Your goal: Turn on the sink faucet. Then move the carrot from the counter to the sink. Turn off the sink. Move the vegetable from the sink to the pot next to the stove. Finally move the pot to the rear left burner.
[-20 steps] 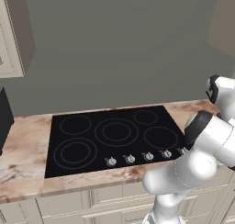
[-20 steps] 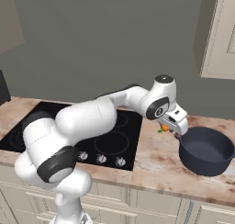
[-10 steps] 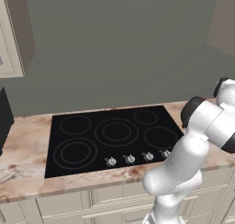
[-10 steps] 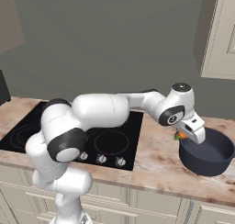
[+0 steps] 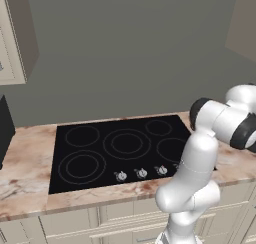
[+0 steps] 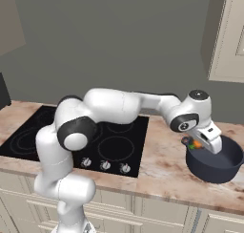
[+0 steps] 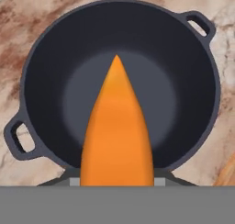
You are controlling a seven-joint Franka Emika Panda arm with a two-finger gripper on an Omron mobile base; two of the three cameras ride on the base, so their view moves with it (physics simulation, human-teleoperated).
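Observation:
My gripper (image 6: 199, 142) is shut on the orange carrot (image 6: 193, 144), which hangs just above the left rim of the dark two-handled pot (image 6: 215, 164). In the hand view the carrot (image 7: 117, 131) points tip-first at the middle of the pot (image 7: 41, 53), which has nothing in it. The pot stands on the marble counter (image 6: 162, 165) to the right of the black stove (image 6: 112, 143). The stove's rear left burner (image 5: 82, 135) is bare.
A row of knobs (image 5: 141, 173) lines the stove's front edge. A cream wall cabinet (image 6: 228, 36) hangs above the pot. A dark appliance (image 5: 5, 130) stands at the counter's far left. My white arm (image 5: 200, 158) stretches over the stove's right side.
The arm has swung right with the carrot, carrying it from beside the pot's left edge to over the pot. The pot has stayed put.

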